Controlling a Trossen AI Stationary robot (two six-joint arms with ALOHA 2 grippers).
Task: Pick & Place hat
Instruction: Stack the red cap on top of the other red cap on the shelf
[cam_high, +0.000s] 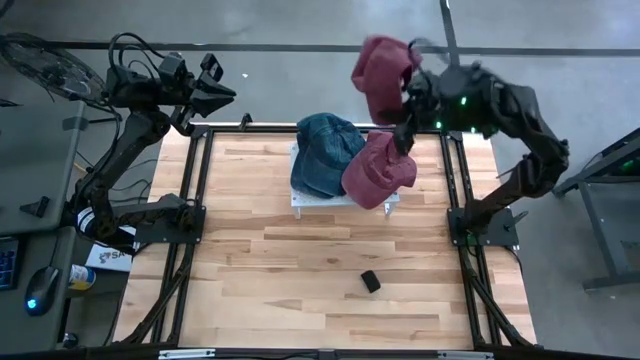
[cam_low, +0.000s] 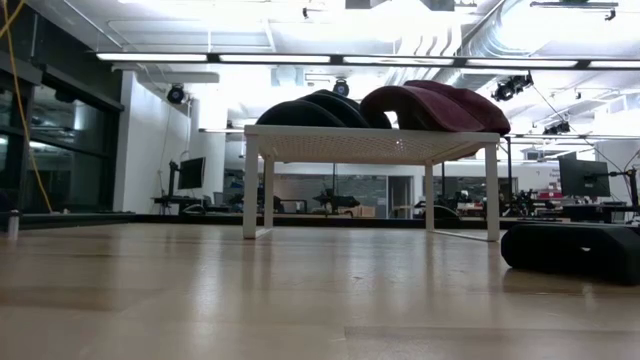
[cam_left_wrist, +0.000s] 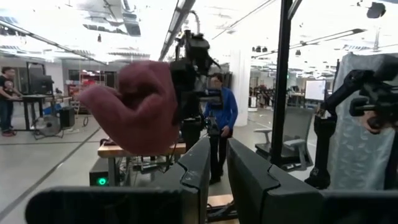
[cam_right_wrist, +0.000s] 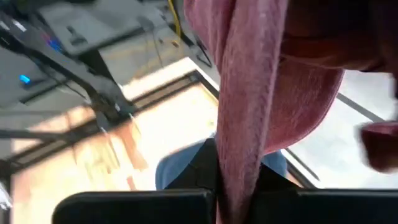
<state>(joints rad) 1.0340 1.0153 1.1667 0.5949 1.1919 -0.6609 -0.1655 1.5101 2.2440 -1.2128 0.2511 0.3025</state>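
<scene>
2 maroon hats (cam_high: 380, 168) (cam_high: 384, 75), 1 blue hat (cam_high: 325, 152), maybe 1 blk block (cam_high: 371, 282)

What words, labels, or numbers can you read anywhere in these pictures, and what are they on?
None can be read.
Box beside the table's left edge: print on it, too small to read.
Maroon hat held by the right gripper: no lettering shows.
Blue hat and second maroon hat on the white stand: none visible.

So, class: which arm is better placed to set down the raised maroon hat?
The right: its end effector already grips the maroon hat above the white stand. The left end effector waits at the table's far-left corner.
</scene>
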